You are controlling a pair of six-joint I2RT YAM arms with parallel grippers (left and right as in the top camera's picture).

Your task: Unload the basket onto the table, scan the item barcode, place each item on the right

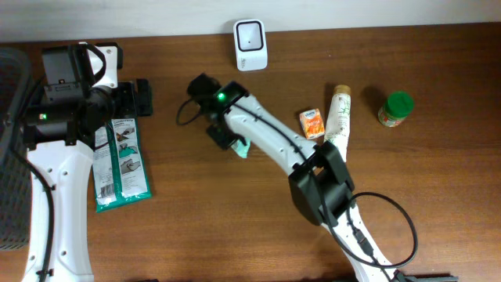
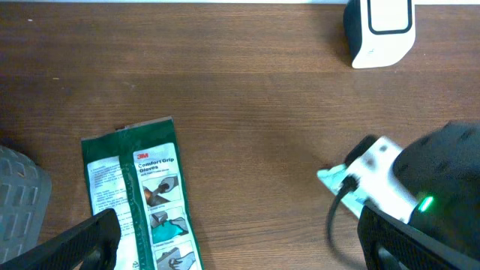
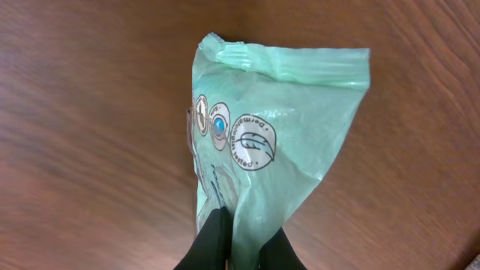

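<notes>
Overhead and wrist views of a wooden table (image 1: 196, 227). The right gripper (image 3: 244, 244) reaches in from the lower right to the table's centre; its dark fingers (image 3: 214, 238) are pressed together, pinching one edge of a mint-green pouch (image 3: 285, 142). The pouch's printed face with round emblems is turned toward the wrist camera, and its crimped seam is at the far end. Whether the pouch rests on the wood or hangs clear of it cannot be told. A white barcode scanner (image 1: 250, 45) stands at the back edge, near the pouch but apart from it. The left gripper (image 1: 141, 96) is at the left with its jaws spread wide and nothing between them. Just beside and below it a green glove packet (image 1: 119, 160) lies flat. A dark basket (image 1: 12, 157) is at the left edge. To the right of the arm, an orange carton (image 1: 312, 123) lies just beside a white tube (image 1: 339, 117), and a green-lidded jar (image 1: 395, 110) stands further right
</notes>
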